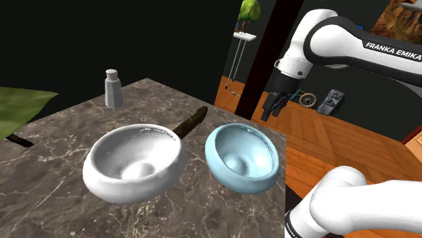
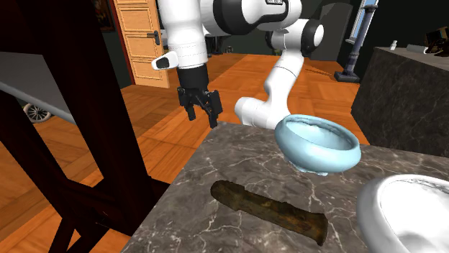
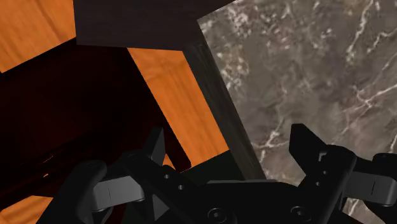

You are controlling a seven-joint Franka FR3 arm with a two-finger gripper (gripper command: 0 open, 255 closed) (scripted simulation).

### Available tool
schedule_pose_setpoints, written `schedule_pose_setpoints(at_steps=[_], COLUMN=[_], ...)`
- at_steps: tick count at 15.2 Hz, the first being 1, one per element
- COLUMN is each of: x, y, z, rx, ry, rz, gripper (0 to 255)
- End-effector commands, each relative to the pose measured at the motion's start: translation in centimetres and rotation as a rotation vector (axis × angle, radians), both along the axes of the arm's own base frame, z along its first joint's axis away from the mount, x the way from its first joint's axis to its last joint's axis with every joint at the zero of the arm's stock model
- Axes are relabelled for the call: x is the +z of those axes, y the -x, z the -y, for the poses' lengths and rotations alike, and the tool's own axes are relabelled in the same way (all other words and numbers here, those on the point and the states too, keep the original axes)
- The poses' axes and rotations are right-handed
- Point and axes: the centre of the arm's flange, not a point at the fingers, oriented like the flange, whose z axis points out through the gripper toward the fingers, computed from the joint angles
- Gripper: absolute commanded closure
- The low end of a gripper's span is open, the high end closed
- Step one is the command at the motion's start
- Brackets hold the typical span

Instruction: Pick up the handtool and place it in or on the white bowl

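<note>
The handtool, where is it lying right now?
In the shoulder view the dark brown handtool lies flat on the marble table, behind the gap between the white bowl and the light blue bowl.

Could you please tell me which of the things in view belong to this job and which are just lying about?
Belong to the job: dark brown handtool; white bowl; gripper, jaws open.
Just lying about: light blue bowl; grey shaker.
</note>
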Motion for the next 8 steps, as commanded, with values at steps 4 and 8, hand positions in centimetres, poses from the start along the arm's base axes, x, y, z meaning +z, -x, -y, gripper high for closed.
schedule_pose_setpoints(at_steps=[4,8], x=[0.7,1.5], y=[1.4,2.4], z=[-4.0,-9.6], rx=[-0.153,-0.357], ry=[0.02,0.047], rz=[0.016,0.038], gripper=[0,0])
